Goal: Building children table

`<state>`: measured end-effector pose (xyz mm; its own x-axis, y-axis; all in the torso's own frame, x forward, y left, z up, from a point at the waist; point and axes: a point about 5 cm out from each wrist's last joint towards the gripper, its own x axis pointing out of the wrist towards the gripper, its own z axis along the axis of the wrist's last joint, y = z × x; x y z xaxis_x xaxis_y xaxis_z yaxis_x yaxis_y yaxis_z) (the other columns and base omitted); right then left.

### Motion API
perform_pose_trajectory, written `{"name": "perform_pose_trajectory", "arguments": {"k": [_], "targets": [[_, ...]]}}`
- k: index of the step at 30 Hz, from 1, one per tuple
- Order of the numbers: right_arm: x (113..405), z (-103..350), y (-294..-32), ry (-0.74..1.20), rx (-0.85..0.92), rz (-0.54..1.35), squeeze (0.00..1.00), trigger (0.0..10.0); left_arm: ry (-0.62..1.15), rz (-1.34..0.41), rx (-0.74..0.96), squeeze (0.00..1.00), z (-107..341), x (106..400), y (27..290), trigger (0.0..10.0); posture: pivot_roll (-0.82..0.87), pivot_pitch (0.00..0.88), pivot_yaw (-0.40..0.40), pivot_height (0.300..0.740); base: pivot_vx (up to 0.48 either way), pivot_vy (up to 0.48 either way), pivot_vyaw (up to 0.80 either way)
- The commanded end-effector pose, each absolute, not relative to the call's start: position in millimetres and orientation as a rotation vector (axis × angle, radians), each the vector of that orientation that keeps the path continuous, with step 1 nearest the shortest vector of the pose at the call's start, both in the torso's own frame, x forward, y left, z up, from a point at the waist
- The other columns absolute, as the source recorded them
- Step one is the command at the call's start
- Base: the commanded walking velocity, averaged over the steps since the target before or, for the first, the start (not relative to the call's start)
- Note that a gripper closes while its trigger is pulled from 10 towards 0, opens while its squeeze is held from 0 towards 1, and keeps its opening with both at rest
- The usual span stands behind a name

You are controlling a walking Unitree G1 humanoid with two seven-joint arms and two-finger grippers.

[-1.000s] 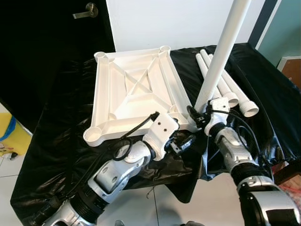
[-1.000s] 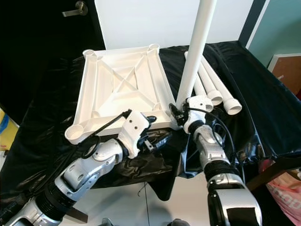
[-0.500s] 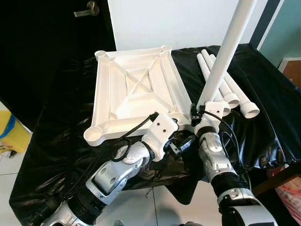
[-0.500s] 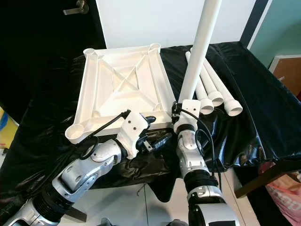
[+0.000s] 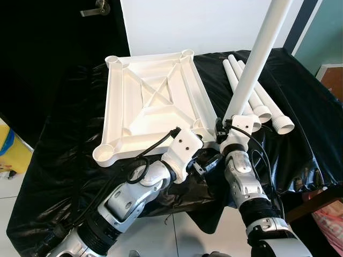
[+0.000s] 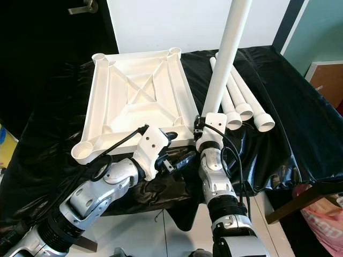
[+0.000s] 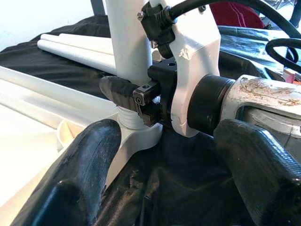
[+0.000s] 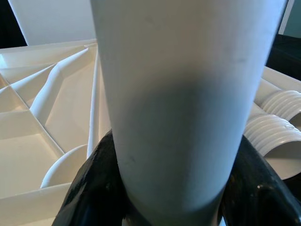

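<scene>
leg point(image 5: 256, 59): upright, foot in tabletop's near right corner socket, my right gripper point(image 5: 222, 130) clamped round its base
tabletop point(image 5: 151, 104): upside down on black sheet point(image 5: 64, 155)
left gripper point(image 5: 206, 160): my fingers spread, just beside that corner, holding nothing
spare legs point(image 5: 270, 110): lying right of tabletop

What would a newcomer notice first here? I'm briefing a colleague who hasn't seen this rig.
First, the tall white table leg standing nearly upright at the near right corner of the upturned white tabletop, its base gripped by the right gripper. Next, the left gripper, open, just in front of that corner. Three spare legs lie on the black cloth to the right.
</scene>
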<state>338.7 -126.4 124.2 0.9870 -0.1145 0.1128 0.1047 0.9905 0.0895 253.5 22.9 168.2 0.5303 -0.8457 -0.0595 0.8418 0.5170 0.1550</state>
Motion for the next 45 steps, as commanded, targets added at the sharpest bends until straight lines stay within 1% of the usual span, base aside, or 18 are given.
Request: {"name": "perform_pose_trajectory", "arguments": {"k": [1,29,37,38,40,41,45], "targets": [[332,105,-129,-0.025,0.120,-0.153,0.00,10.0,0.007,-1.159,0.186,0.00,164,246,20,10.0,-0.04,0.068,0.009,0.740,0.000,0.000,0.00],[330,110,-133,-0.050,0.073,-0.190,0.00,10.0,0.001,-1.174,0.196,0.00,164,246,19,10.0,-0.05,0.037,0.006,0.740,0.000,0.000,0.00],[329,113,-134,-0.067,0.074,-0.187,0.00,10.0,-0.001,-1.178,0.200,0.00,165,246,18,10.0,-0.05,0.042,0.007,0.740,0.000,0.000,0.00],[329,113,-134,-0.072,0.075,-0.185,0.53,10.0,-0.002,-1.178,0.200,0.00,165,246,18,10.0,-0.05,0.042,0.006,0.740,0.000,0.000,0.00],[329,114,-135,-0.078,0.075,-0.184,0.53,10.0,-0.002,-1.178,0.201,0.00,165,247,17,10.0,-0.05,0.046,0.006,0.740,0.000,0.000,0.00],[329,116,-135,-0.091,0.082,-0.177,1.00,10.0,-0.003,-1.176,0.200,0.00,166,247,17,10.0,-0.04,0.048,0.005,0.740,0.000,0.000,0.00],[330,119,-137,-0.103,0.081,-0.168,1.00,10.0,-0.003,-1.167,0.201,0.00,166,248,19,10.0,-0.04,0.052,0.008,0.740,0.000,0.000,0.00]]}}
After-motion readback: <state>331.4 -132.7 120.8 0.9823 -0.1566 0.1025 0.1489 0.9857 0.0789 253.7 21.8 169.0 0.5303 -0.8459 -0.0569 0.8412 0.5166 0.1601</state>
